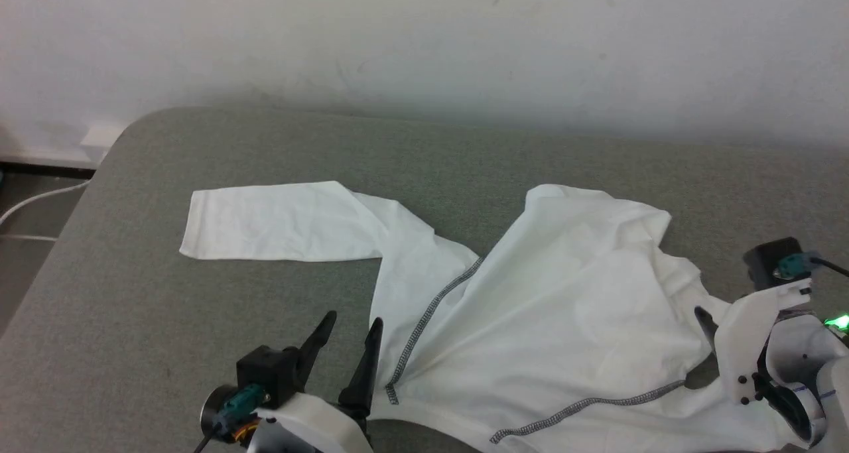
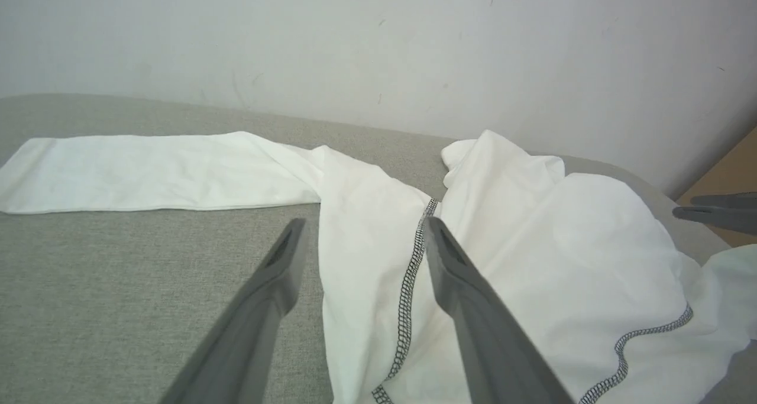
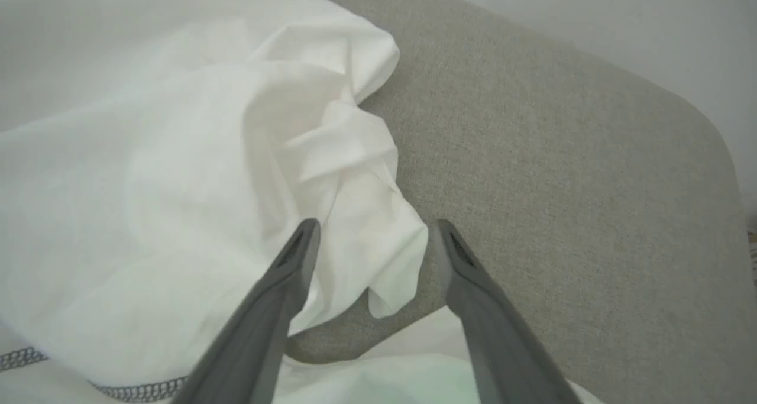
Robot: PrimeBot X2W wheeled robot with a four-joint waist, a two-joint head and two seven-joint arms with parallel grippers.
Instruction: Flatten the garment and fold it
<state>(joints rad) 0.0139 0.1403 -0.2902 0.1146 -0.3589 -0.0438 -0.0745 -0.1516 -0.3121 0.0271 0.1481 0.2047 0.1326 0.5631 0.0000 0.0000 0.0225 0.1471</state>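
Note:
The garment (image 1: 564,307), a thin white long-sleeved top with dark grey stitched seams, lies rumpled on the grey padded table (image 1: 265,148). One sleeve (image 1: 278,221) stretches flat to the left. My left gripper (image 1: 351,327) stands open at the garment's near left edge, beside a stitched seam (image 2: 408,285); in the left wrist view the jaws (image 2: 364,226) straddle that edge without holding it. My right gripper (image 3: 372,229) is open above a bunched fold (image 3: 355,173) at the garment's right side; in the head view its pale wrist (image 1: 756,347) sits at the lower right.
A pale wall (image 1: 424,42) rises behind the table. The table's rounded left corner drops to a floor with a white cable (image 1: 33,204). Bare grey table surface lies to the left of the garment (image 2: 118,285) and to its right (image 3: 562,173).

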